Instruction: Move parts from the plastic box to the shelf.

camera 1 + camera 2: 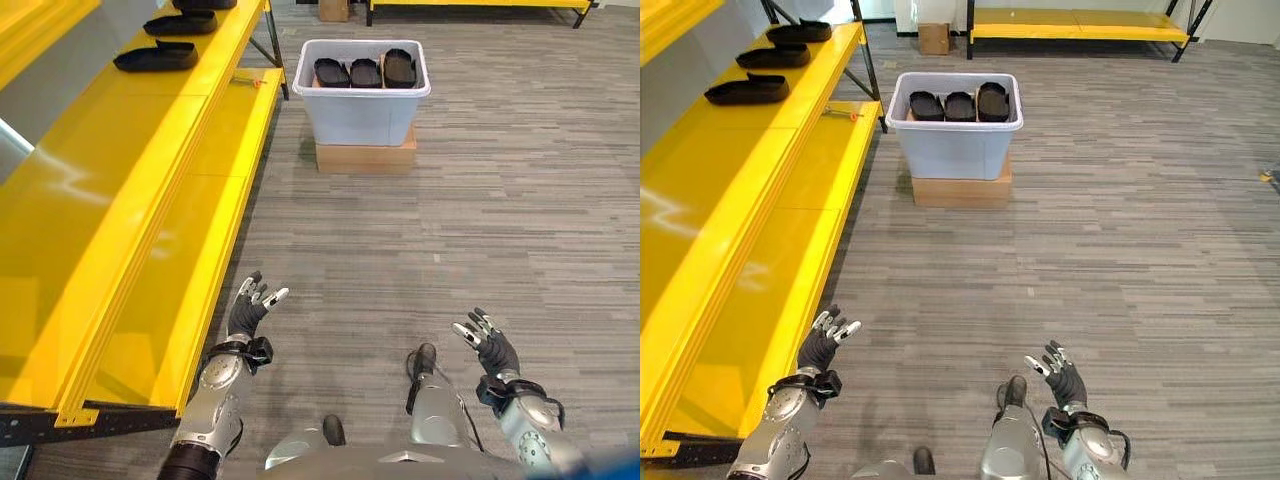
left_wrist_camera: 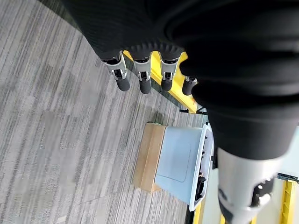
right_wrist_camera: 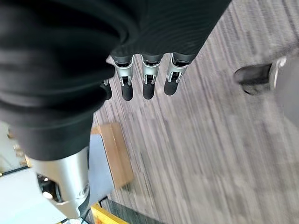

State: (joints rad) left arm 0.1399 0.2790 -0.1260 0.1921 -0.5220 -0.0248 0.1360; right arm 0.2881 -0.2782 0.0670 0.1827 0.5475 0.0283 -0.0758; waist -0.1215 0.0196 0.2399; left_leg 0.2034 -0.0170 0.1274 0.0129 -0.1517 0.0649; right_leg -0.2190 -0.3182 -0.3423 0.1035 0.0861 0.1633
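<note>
Both hands hang low over the grey striped carpet floor, holding nothing. L hand is just beside the front edge of the long yellow metal shelf, fingers relaxed and apart, nothing in the palm. R hand is well apart from it over bare carpet, fingers straight and spread, also not gripping anything. Well ahead of both hands, roughly between them but nearer the L side, stands the pale blue-grey plastic box on a flat brown cardboard carton. Inside it three black moulded tray-like parts stand side by side; their lower halves are hidden by the box wall, so shape is hard to make out. More black parts on the shelf lie far ahead of the L hand, towards the shelf's far end; the farthest one is cut off by the frame edge. In L wrist view the box shows side-on past the fingers, contents barely visible. A 2nd yellow shelf and a small brown cardboard box sit far beyond the box, partly cut off.
</note>
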